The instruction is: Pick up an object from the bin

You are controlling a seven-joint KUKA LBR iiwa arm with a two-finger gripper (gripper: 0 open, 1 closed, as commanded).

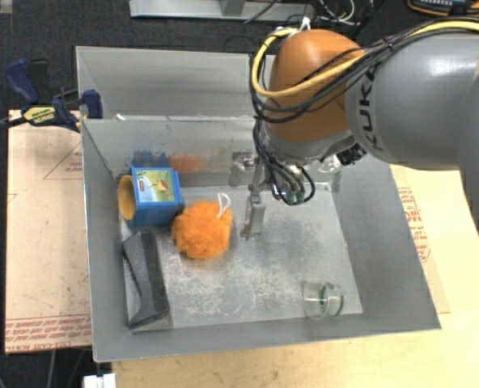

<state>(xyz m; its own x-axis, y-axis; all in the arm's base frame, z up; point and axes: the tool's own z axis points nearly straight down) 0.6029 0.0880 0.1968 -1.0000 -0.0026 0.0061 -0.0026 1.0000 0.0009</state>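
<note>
The grey metal bin [369, 241] holds five loose things, four of them bunched together in its left half. Toward 10 o'clock stands a blue box [155, 194] with a red and yellow label on top, and a tan cylinder [125, 198] lies against its 9 o'clock side. At 8 o'clock a dark grey rectangular block [145, 278] rests along the bin's sloping wall. Near 5 o'clock a clear plastic cup [322, 299] lies by itself, well apart from the rest. Just off the middle sits an orange mesh bath pouf [201, 231], its white loop [223, 205] pointing up toward 1 o'clock; the blue box is just beside it at its 10 o'clock. The arm [434, 95] reaches in from 2 o'clock, its wrist under an orange cover [312, 79] ringed by yellow and black cables. The gripper [249, 229] points straight down to the floor at the pouf's 3 o'clock, just beside it. From this angle I cannot tell whether it is released or clenched, nor whether it touches the pouf.
</note>
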